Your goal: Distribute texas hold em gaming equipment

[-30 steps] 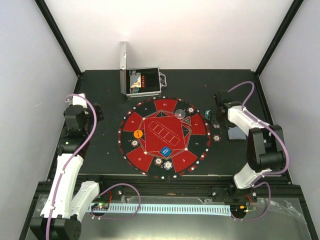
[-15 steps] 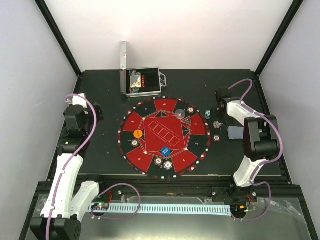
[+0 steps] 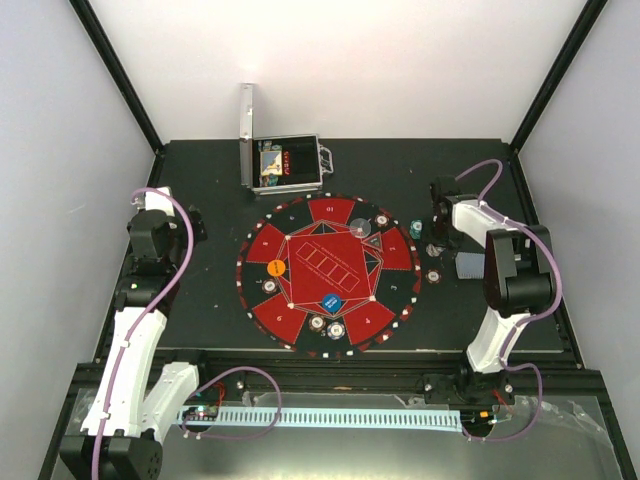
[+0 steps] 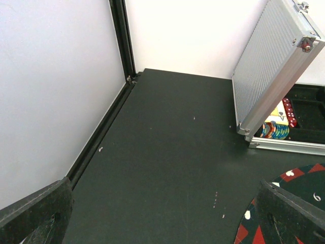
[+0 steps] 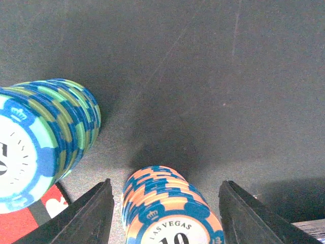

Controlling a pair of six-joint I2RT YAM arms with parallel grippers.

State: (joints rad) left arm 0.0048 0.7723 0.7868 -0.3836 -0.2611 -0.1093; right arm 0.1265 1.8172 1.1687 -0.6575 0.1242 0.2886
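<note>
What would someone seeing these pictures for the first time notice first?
Most likely the large round red-and-black mat in the middle of the dark table, with the silver case standing open just behind it. In the right wrist view, a stack of orange-and-blue chips fills the foreground between the open fingers of the right gripper, with a teal-and-green stack to its left.

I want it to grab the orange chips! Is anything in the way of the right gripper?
No, nothing visible. The orange chip stack stands right between the open fingers of the right gripper. The teal chip stack stands apart, to the side.
</note>
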